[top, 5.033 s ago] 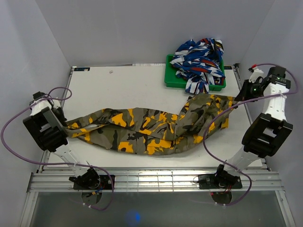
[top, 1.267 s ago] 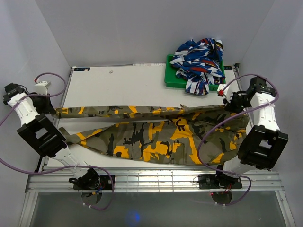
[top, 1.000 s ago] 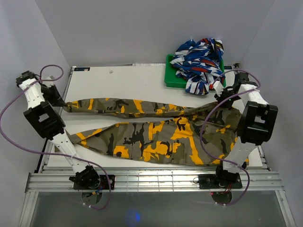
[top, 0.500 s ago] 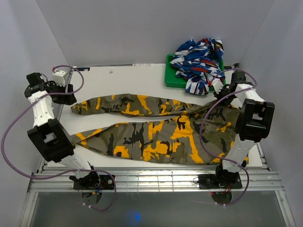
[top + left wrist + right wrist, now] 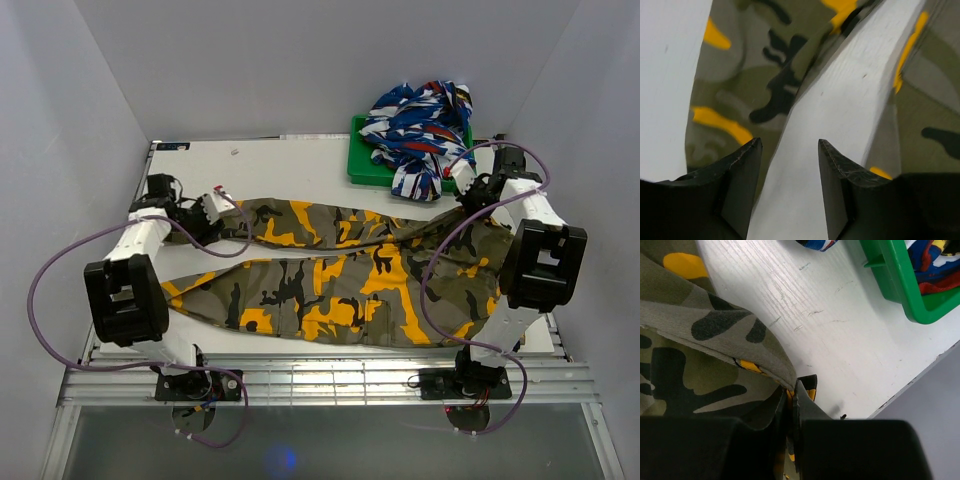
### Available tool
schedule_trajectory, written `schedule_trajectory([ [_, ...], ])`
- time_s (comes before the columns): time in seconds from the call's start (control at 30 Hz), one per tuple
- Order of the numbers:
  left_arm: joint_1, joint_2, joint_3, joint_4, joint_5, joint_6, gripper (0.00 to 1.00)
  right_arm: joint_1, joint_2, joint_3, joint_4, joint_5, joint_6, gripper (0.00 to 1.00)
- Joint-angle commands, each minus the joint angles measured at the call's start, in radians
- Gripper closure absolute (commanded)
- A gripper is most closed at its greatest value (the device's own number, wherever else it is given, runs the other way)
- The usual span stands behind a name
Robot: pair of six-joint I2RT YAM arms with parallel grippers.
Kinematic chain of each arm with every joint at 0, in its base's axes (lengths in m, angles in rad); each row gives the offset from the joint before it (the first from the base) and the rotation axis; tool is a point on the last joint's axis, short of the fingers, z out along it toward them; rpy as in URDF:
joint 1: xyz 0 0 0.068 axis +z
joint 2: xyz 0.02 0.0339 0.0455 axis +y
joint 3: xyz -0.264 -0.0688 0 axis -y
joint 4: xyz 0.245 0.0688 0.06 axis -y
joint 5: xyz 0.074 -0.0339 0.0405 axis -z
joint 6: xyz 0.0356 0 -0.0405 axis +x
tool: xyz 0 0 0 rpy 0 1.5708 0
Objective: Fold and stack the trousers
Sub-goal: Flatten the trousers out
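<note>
The trousers [image 5: 340,290], camouflage in olive, black and orange-yellow, lie spread on the white table [image 5: 280,170] with both legs pointing left. My left gripper [image 5: 220,208] hovers at the cuff end of the far leg. Its jaws stand open in the left wrist view [image 5: 790,146], with bare table between them and camouflage cloth [image 5: 730,75] on either side. My right gripper [image 5: 464,194] is at the waist end, back right. It is shut [image 5: 793,390] on a fold of the trousers [image 5: 700,330].
A green tray [image 5: 362,172] at the back right holds a heap of blue, white and red cloth [image 5: 420,120], which hangs over its front rim close to my right gripper. The tray's corner [image 5: 900,287] shows in the right wrist view.
My left gripper opened and let go of the far leg's cuff, then swung right and up to the cuff. The far leg now lies flat. The right gripper stayed shut at the waist.
</note>
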State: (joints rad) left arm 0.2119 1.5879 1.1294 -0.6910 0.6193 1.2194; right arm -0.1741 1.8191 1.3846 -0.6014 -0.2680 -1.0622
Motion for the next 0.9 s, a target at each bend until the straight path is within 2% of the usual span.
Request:
schedule_trajectory([
  [0.0,-0.122,0.006,-0.031,0.062,0.028,0.034,0.45,0.007,-0.047,-0.004,0.018,-0.036,-0.001,0.92],
  [0.13,-0.195,0.055,-0.04,0.116,0.014,0.003,0.5,0.007,-0.053,0.004,0.009,-0.048,0.011,0.92],
  [0.17,-0.242,0.067,-0.039,0.123,0.007,-0.01,0.5,0.007,-0.056,0.004,0.008,-0.05,0.013,0.92],
  [0.3,-0.278,0.119,-0.022,0.146,-0.013,-0.032,0.52,0.007,-0.069,-0.007,0.006,-0.054,0.01,0.92],
  [0.6,-0.295,0.228,0.004,0.198,-0.064,-0.067,0.53,0.007,-0.083,-0.025,0.005,-0.053,0.004,0.92],
  [0.87,-0.281,0.245,-0.039,0.304,-0.164,-0.07,0.51,-0.005,-0.093,-0.036,0.0,-0.054,-0.012,0.92],
])
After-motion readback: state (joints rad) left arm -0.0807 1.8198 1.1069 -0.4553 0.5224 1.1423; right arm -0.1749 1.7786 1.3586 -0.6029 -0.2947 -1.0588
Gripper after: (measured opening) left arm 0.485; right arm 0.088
